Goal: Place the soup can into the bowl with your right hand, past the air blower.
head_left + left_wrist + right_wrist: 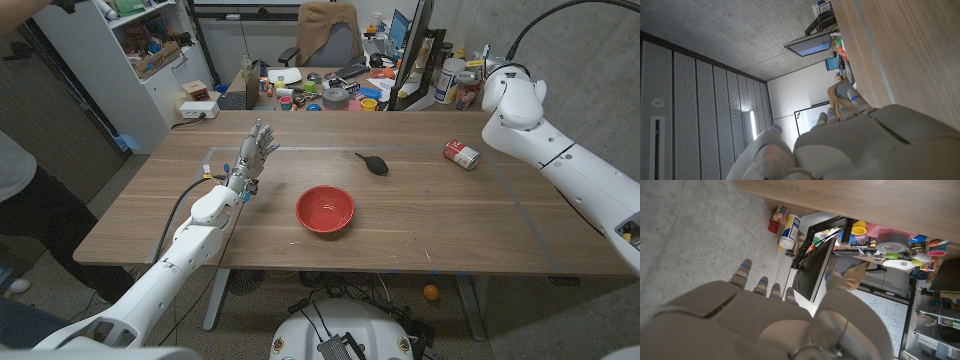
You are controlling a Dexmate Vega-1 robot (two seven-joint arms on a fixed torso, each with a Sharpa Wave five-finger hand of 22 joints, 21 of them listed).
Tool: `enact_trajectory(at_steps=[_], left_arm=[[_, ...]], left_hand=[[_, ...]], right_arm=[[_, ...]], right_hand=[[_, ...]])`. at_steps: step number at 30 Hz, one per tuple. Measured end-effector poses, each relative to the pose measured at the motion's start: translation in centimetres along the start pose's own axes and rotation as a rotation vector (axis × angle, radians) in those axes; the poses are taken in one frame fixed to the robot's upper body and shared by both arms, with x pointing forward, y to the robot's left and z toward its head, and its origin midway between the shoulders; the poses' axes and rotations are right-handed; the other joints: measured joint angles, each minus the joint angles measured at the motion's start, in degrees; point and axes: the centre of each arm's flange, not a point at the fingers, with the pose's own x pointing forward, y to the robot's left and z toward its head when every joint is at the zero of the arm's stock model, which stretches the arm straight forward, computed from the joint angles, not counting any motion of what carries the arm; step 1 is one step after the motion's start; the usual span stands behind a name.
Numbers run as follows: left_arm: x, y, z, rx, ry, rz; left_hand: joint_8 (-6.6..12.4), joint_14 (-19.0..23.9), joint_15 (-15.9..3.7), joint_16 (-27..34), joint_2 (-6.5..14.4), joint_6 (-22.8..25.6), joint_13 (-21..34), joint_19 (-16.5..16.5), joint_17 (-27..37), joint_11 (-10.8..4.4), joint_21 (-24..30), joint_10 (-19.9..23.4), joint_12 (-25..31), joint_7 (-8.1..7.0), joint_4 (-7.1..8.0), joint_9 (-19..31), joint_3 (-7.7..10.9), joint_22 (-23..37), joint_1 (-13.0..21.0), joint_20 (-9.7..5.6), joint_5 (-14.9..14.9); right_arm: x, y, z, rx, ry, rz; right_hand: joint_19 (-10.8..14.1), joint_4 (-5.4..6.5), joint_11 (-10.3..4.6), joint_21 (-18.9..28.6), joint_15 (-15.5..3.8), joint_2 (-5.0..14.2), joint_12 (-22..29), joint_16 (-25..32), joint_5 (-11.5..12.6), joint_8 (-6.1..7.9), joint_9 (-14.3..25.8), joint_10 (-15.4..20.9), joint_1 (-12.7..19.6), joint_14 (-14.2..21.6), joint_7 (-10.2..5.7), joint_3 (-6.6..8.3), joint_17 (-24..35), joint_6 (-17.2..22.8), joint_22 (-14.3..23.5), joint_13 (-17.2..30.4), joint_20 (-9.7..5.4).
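On the bench's far right side, the soup can lies on its side, untouched and well apart from the bowl. The red bowl stands empty near the bench's front middle. Between can and bowl, nearer the far side, lies the black air blower, its nozzle pointing left.

Step in hand: the approach has not begun. The right arm enters from the right edge of the head view and its upper link stands just beside the can. The right hand appears from behind in the right wrist view, fingers extended and apart, holding nothing. The left hand stands raised over the bench's left side, fingers spread, holding nothing.

Next move, as a judgement:
1. Bring the right hand down over the can and align the fingers across its round body, since it lies flat and may roll.
2. Lift, then carry it toward the bowl on a line that clears the air blower.

Obstacles: the air blower sits close to the direct path. Behind the bench stands a cluttered desk with tape rolls and cups, clear of the route. A person's sleeve shows at the left edge.
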Motion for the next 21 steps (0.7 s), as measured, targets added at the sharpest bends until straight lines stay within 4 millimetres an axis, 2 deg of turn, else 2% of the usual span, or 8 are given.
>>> enact_trajectory(at_steps=[3,14,21], left_arm=[[0.0,0.0,0.0,0.001,0.002,-0.002],[0.0,-0.2,-0.1,0.001,0.006,-0.011],[0.1,-0.3,-0.1,0.002,0.007,-0.015]], left_hand=[[0.0,0.0,0.0,0.0,0.0,0.0,0.0,0.0,0.0,0.0,0.0,0.0,0.0,0.0,-0.18,0.0,-0.18,0.0,0.0,0.0,0.0],[0.0,0.0,0.0,0.0,0.0,0.0,0.0,0.0,0.0,0.0,0.0,0.0,0.0,0.0,-0.18,0.0,-0.17,0.0,0.0,0.0,0.0],[0.0,0.0,0.0,0.0,0.0,0.0,0.0,0.0,-0.1,0.0,0.0,0.0,0.0,0.01,-0.17,0.0,-0.17,0.0,0.0,0.0,0.0]], right_arm=[[0.3,0.0,-0.2,-0.013,0.012,0.029],[0.8,0.7,-1.0,-0.039,0.052,0.125],[1.1,1.1,-1.5,-0.057,0.079,0.154]], right_hand=[[0.0,1.01,0.21,-0.2,0.21,-1.14,0.0,0.0,-0.2,0.0,0.0,-0.2,-1.6,-0.2,0.52,-1.27,0.0,-0.1,0.0,0.0,0.0],[0.5,1.41,0.63,-0.4,0.08,-2.54,0.4,0.3,-0.2,0.0,0.0,-0.2,-3.4,-0.5,0.74,-2.99,0.0,-0.3,0.0,0.0,-0.01],[1.6,1.05,0.62,-0.4,-0.34,-3.18,0.4,0.4,-0.1,0.0,0.0,-0.2,-4.1,0.6,0.83,-3.71,-0.1,-0.4,0.0,0.0,-0.28]])
